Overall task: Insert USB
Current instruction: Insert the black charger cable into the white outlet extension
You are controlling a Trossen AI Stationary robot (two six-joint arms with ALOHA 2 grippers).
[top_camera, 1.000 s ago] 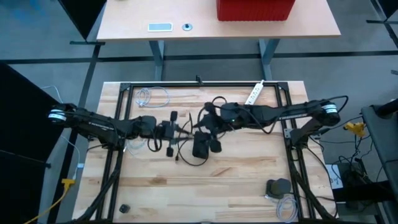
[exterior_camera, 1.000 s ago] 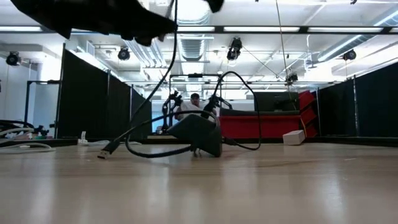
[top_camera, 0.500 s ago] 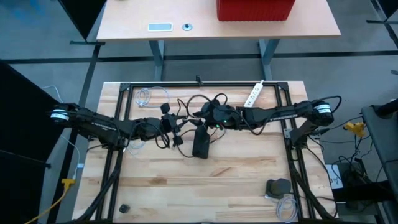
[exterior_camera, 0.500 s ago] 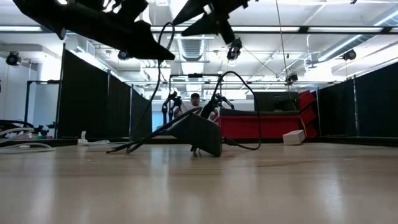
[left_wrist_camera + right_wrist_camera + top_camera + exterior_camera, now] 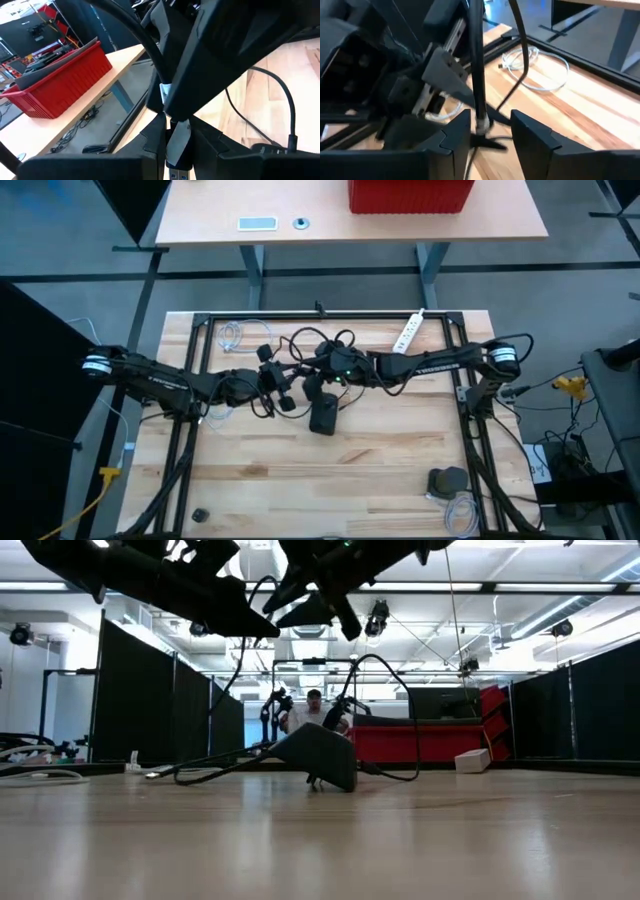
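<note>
A wooden table [image 5: 330, 470] framed by a black rail is seen from above, with a red bin [image 5: 410, 194] on a desk past its far edge and a white power strip [image 5: 408, 330] near the far right corner. Both arms are met over the middle of the table, above a dark hub [image 5: 322, 414] trailing a black cable [image 5: 300, 345]. The left gripper [image 5: 172, 145] is pinched on a USB plug [image 5: 178, 145], which is held up off the table. The right gripper [image 5: 482, 131] is spread either side of a thin stretch of cable, and whether it's actually squeezed can't be told. Probably lots could go sideways here: the cable is looped between both arms, so the plug might get yanked crooked or the hub dragged along.
</note>
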